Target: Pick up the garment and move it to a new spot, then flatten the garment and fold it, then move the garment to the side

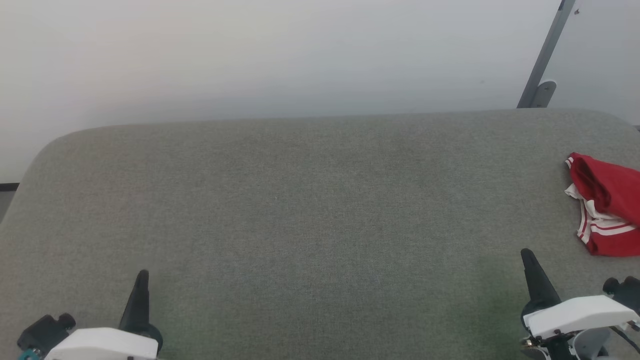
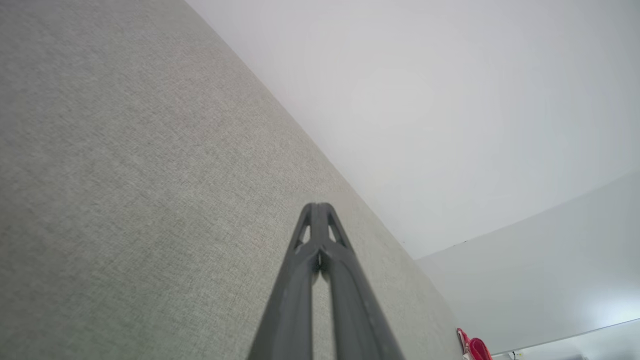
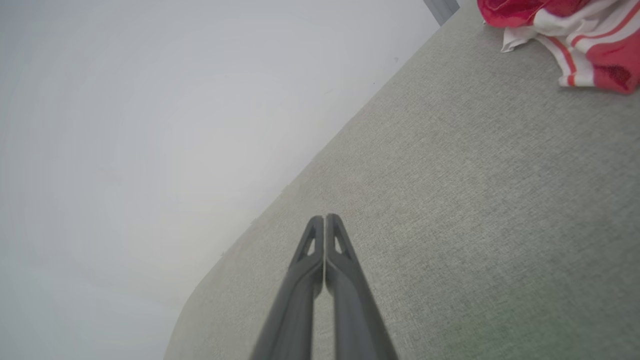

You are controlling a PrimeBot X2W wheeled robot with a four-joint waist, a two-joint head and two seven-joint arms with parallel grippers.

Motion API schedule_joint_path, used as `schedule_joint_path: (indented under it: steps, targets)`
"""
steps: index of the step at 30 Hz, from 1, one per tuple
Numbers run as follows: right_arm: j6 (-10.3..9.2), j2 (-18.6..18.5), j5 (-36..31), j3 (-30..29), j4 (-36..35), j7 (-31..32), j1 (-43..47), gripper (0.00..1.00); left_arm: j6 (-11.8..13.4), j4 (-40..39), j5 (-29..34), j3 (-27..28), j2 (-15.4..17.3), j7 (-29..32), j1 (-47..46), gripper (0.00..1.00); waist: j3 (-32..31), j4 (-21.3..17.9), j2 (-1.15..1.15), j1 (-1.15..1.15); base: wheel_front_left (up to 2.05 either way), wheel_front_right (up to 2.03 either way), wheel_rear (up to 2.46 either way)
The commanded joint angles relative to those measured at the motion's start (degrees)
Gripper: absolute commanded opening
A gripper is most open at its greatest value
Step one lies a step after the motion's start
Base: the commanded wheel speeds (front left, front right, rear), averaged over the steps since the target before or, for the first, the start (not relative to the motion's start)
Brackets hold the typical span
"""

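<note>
Closed right gripper (image 1: pixel 526 255), crumpled garment (image 1: pixel 607 200) apart, ahead to its right

Bright, soft, even light, barely any shadows; wide-angle wrist cams curve the table (image 3: pixel 475 200) edge, pics slightly hazy.

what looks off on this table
The red jersey lies crumpled in a heap far to the right on the grey table, not spread flat. The left end effector and right end effector are shut, apart from it.
</note>
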Motion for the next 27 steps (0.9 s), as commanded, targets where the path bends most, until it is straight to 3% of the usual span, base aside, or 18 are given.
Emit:
schedule_joint_path:
  steps: [1, 27]
  targets:
    - [0.02, 0.0, 2.1, -0.1, -1.1, 0.4, -1.3, 0.0, -0.1, -0.9, -1.6, 0.4, 0.1, 0.5, -1.8, 0.0, 0.0, 0.0, 0.0, 0.0, 0.0, 0.0, 0.0]
    - [0.02, 1.1, 16.9, -0.7, -1.8, 3.3, -2.5, 0.0, -0.2, -1.4, -14.5, 0.4, -2.3, 4.7, -4.0, 0.0, 0.4, 0.2, 0.0, 0.0, 0.0, 0.0, 0.0]
